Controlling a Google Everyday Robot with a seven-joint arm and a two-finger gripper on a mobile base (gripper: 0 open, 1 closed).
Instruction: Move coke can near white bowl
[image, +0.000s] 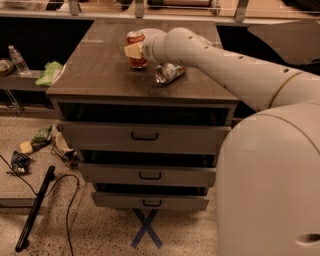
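The coke can (136, 39) is red-orange with a silver top. It stands upright over the back middle of the dark cabinet top (100, 75). My gripper (134, 50) is shut on it from the right, with a pale yellow finger (131, 50) across its front. I cannot tell if the can touches the surface. My arm (225, 65) reaches in from the right. The white bowl is partly in view behind my gripper.
A silver-white can (170, 73) lies on its side just right of the coke can. The cabinet has three drawers (145, 136). A shelf at the left holds a water bottle (19, 60) and a green cloth (49, 73). Litter, a black bar (35, 210) and a cable lie on the floor.
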